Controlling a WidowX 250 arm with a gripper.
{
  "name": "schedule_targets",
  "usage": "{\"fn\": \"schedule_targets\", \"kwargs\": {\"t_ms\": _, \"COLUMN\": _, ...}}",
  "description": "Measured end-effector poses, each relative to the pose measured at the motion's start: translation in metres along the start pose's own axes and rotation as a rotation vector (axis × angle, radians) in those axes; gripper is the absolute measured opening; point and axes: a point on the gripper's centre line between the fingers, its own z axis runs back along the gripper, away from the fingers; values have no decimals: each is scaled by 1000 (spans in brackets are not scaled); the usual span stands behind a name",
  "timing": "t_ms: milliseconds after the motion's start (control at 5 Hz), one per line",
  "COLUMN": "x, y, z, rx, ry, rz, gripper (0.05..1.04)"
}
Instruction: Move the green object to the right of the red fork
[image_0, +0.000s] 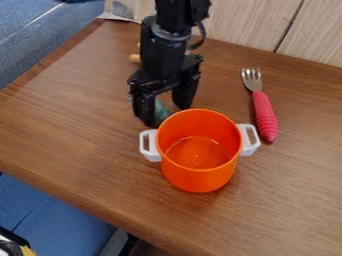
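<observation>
Mind round orange plastic pot (198, 177); have black two-finger tool (165, 114) open astride small green object (161, 109). Probably light, slick; pinch mid-body gently.

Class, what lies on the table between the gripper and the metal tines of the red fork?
Between the gripper and the fork's tines, the camera view shows just bare brown tabletop.
</observation>
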Motion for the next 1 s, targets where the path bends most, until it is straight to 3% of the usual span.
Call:
{"fn": "schedule_targets", "kwargs": {"t_ms": 400, "x": 4, "y": -2, "z": -1, "rx": -9, "ry": -27, "rz": -20, "gripper": 424}}
{"fn": "schedule_targets", "kwargs": {"t_ms": 600, "x": 2, "y": -2, "z": 0, "rx": -5, "ry": -24, "rz": -40, "gripper": 413}}
{"fn": "schedule_targets", "kwargs": {"t_ms": 800, "x": 4, "y": 0, "z": 14, "rx": -4, "ry": -30, "rz": -70, "gripper": 413}}
{"fn": "schedule_targets", "kwargs": {"t_ms": 1000, "x": 4, "y": -6, "z": 37, "rx": -55, "ry": -15, "rz": -92, "gripper": 413}}
